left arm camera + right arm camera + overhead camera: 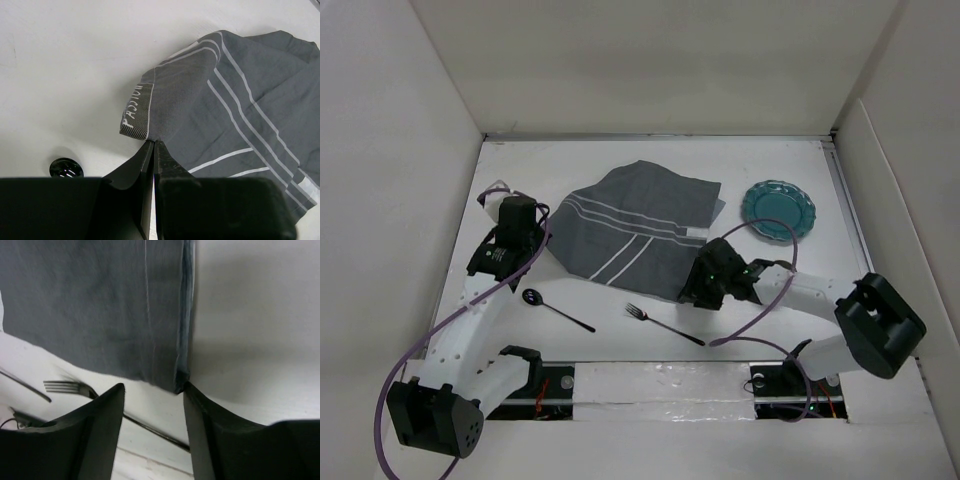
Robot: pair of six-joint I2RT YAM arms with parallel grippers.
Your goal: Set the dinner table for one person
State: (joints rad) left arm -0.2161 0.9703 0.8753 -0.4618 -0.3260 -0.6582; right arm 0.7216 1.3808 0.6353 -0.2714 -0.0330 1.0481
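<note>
The dark grey striped placemat (635, 230) lies rumpled on the white dinner table (620, 165). My left gripper (546, 240) is at its left corner; in the left wrist view the gripper (152, 143) is shut on the edge of the placemat (225, 110) beside its label. My right gripper (697, 290) is at the placemat's near right corner. In the right wrist view it (153, 387) is open, and the placemat (100, 305) has its corner touching the inside of the right fingertip (192, 395). A black fork (660, 322) and a black spoon (555, 310) lie near the front.
A teal scalloped plate (778, 208) sits at the back right. The fork (65, 386) lies just left of my right fingers, its handle passing in front of them. The spoon bowl (66, 167) shows left of my left fingers. White walls enclose the table.
</note>
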